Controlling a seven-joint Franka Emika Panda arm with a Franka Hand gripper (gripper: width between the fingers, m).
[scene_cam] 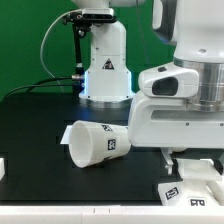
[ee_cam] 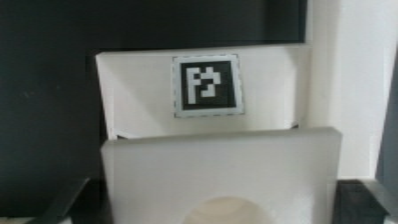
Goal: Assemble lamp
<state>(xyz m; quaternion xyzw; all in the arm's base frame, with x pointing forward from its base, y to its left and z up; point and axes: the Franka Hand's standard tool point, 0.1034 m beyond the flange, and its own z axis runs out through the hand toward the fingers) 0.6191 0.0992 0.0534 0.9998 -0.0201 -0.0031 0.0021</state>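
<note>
The arm reaches down at the exterior view's right, its tool [scene_cam: 184,156] low over the square stepped base [scene_cam: 198,180] on the bench [scene_cam: 40,118]. The tool is partly open, closed onto something between its fingers. The shade [scene_cam: 93,142] lies on its side nearby.

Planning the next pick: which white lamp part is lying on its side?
The tapered shade, tipped over mid-table; the square base sits flat at the exterior view's right.
</note>
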